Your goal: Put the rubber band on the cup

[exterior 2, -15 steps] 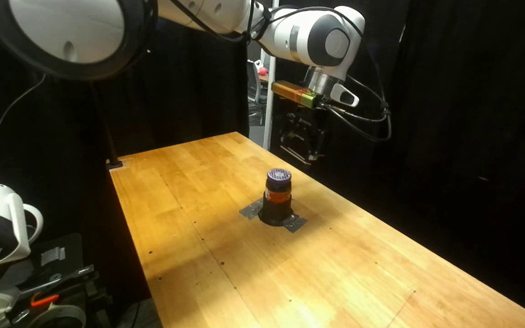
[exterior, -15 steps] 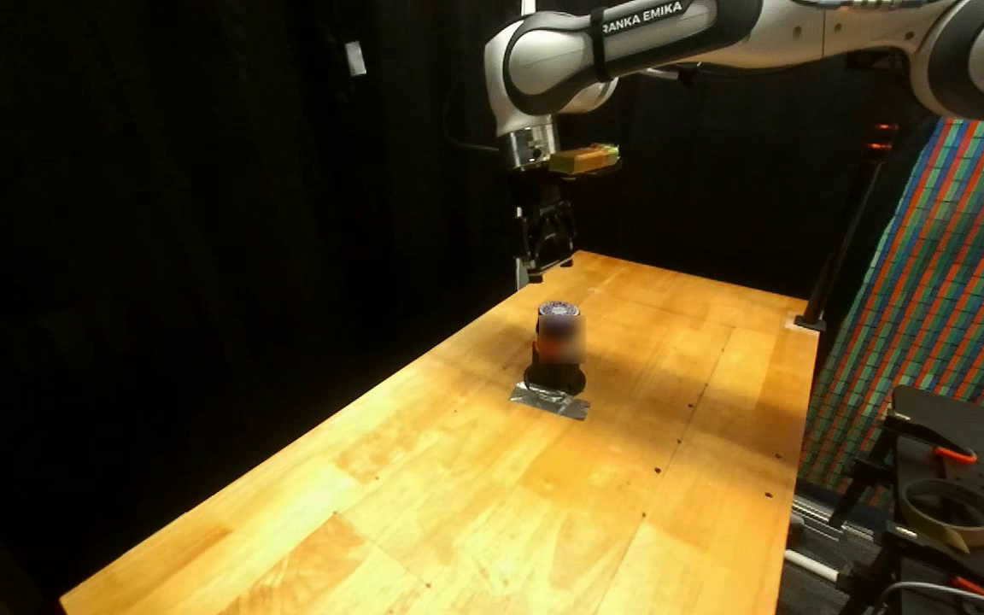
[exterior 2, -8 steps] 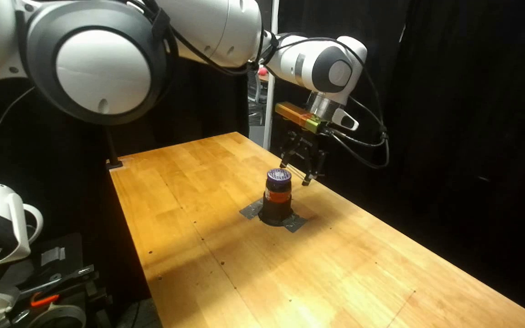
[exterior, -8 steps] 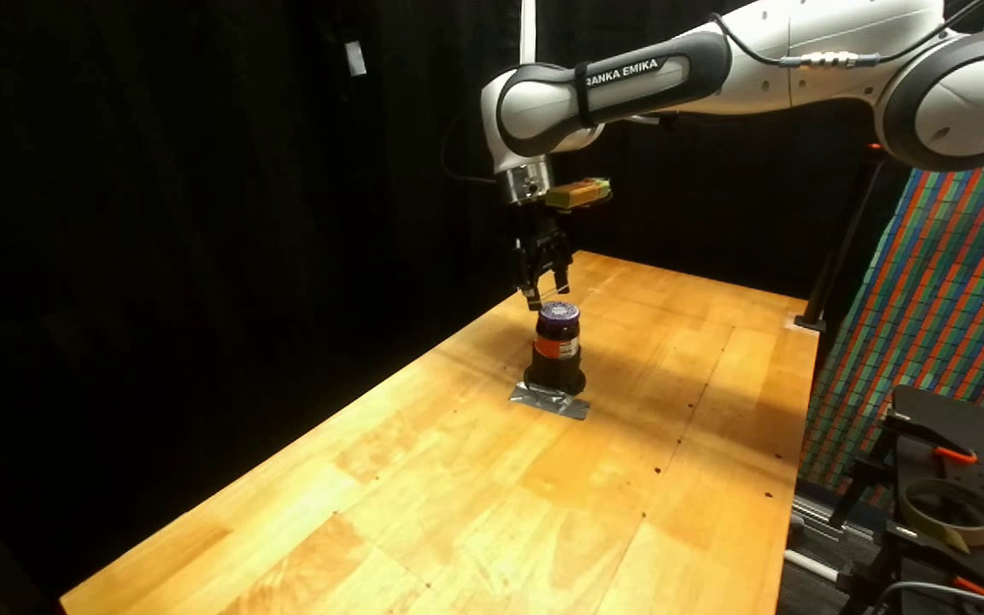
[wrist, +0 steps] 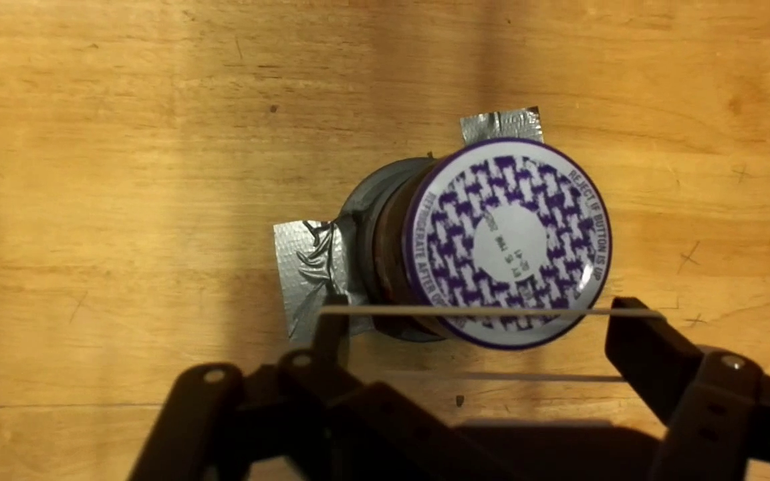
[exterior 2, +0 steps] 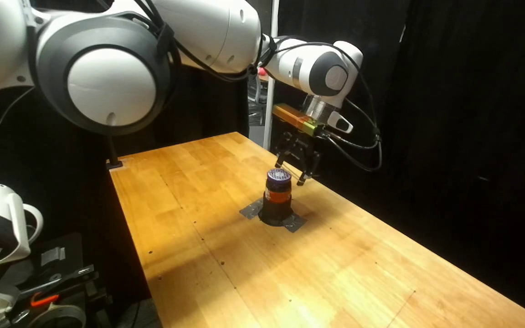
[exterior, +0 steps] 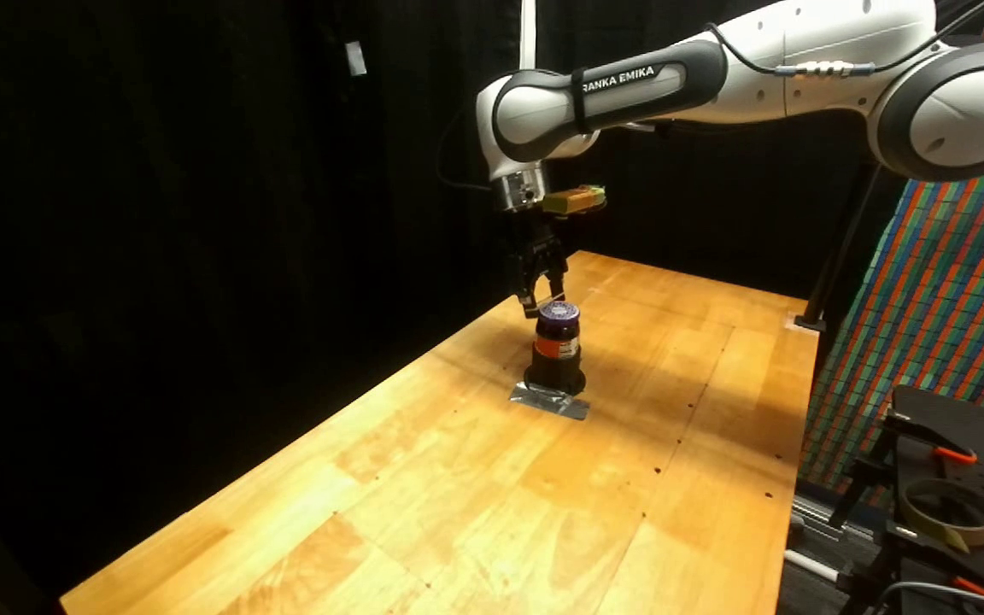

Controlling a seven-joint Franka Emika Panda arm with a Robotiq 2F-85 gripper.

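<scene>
The cup is a short jar with a purple-and-white lid and an orange label. It stands upright in a black holder [exterior 2: 275,215] on the wooden table, in both exterior views [exterior: 558,343] [exterior 2: 278,195]. My gripper [exterior 2: 290,174] is open, its fingers pointing down beside the cup at about lid height. The pale rubber band [wrist: 465,310] is stretched round both fingertips, its two strands spanning the gap. In the wrist view the gripper [wrist: 485,312] is at the bottom. There the near strand crosses over the lower part of the lid [wrist: 510,242]; the cup is not inside the band.
Silver tape strips [exterior: 550,401] hold the holder to the table [exterior: 458,478]. The table's long edge runs close behind the gripper. A black pole [exterior 2: 113,155] stands at a table corner. A dark bench with clamps and a tape roll [exterior: 950,512] is beside the table.
My gripper has come down from well above the table to about the height of the lid and shifted slightly sideways. It stays open with the band on it. The cup has not moved.
</scene>
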